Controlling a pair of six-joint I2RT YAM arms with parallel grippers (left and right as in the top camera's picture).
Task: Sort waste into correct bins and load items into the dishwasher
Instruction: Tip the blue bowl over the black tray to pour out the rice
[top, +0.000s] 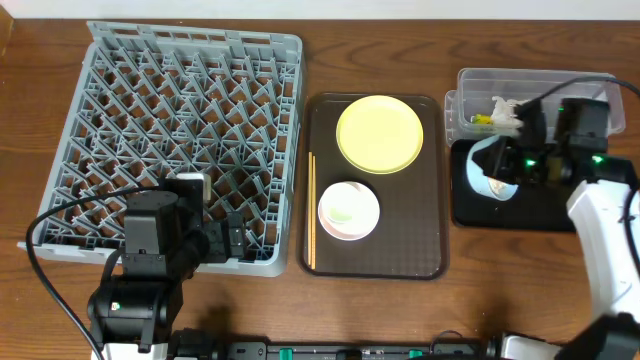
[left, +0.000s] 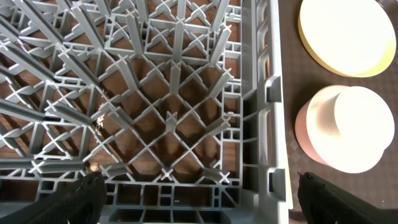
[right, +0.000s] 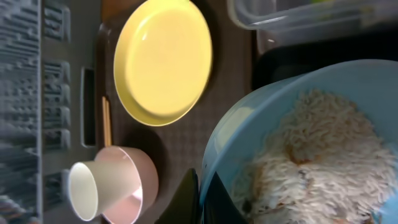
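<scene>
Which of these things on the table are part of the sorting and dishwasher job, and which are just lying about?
Job: dish rack, yellow plate, pink bowl, white cup, chopsticks, light blue bowl, rice scraps, wrapper, napkin, clear tub, black tray.
Lying about: brown serving tray.

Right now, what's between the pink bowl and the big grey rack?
Thin wooden chopsticks lie on the brown tray between the pink bowl and the grey rack; the overhead view shows it.

A blue bowl (right: 239, 134) of rice scraps (right: 311, 146) near yellow plate (right: 163, 59) (cup (right: 93, 186) in pinkish bowl (right: 143, 177))
</scene>
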